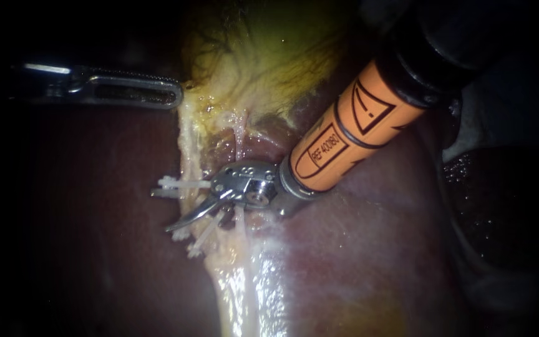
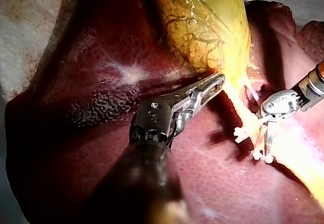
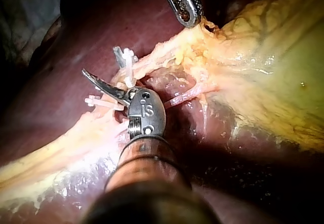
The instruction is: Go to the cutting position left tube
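The left tube (image 1: 186,146) is a pale strand running down from the yellow gallbladder (image 1: 263,56) over the dark red liver (image 1: 95,262). It carries one white clip (image 1: 179,184) above and two more clips (image 1: 182,235) below. My right instrument (image 1: 169,228), on an orange shaft, lays its thin curved blades across this tube between the upper clip and the lower pair. The blades are open and their tips reach past the tube. My left instrument (image 1: 176,95) is shut on the gallbladder's lower edge (image 3: 202,25), pulling it taut.
A thinner pinkish tube (image 3: 185,96) runs beside the right instrument's wrist (image 1: 251,184). Yellow fatty tissue (image 1: 238,293) trails down the liver below the clips. Pale bench cloth (image 2: 20,16) shows beyond the liver's edge.
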{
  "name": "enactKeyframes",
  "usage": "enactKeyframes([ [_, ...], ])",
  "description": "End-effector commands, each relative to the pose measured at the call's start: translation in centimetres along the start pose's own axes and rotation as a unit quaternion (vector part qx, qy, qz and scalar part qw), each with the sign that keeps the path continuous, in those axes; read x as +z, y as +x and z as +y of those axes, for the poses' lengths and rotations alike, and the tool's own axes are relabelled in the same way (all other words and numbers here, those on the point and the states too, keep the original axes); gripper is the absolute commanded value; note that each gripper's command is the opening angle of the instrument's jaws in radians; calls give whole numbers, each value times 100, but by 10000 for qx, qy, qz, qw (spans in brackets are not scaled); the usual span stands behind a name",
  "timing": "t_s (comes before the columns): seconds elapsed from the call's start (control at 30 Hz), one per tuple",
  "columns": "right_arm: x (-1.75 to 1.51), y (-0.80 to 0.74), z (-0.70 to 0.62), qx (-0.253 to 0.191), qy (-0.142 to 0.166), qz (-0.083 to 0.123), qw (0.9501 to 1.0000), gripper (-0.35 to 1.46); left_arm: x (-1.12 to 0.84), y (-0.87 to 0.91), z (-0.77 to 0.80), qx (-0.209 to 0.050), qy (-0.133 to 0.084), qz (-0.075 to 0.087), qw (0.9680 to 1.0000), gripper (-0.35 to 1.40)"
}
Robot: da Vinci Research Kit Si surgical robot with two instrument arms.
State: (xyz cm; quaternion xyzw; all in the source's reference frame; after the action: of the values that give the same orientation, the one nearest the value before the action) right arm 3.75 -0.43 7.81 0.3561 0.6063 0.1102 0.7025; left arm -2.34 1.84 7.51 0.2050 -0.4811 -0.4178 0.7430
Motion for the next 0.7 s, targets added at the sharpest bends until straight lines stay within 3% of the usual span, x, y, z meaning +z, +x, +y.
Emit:
enactKeyframes([
  [0.03, 1, 1, -1, 6, -1, -1, 10000, 97, 0, 0, 0, 0, 0, 0, 10000, -35],
  [0.2, -3, 6, -4, 20, 12, 7, 10000, 99, 0, 0, 0, 0, 1, 0, 10000, -35],
  [0.4, -24, 22, -3, 77, 126, 20, 9999, 94, -1, 0, 0, 0, 2, 1, 10000, -35],
  [0.57, -41, 29, -3, 627, 269, -318, 9972, 99, -1, 0, 0, 0, 3, 1, 10000, -35],
  [0.7, -46, 27, -5, 1090, 443, -433, 9921, 99, -1, 0, 0, 0, 3, 1, 10000, -35],
])
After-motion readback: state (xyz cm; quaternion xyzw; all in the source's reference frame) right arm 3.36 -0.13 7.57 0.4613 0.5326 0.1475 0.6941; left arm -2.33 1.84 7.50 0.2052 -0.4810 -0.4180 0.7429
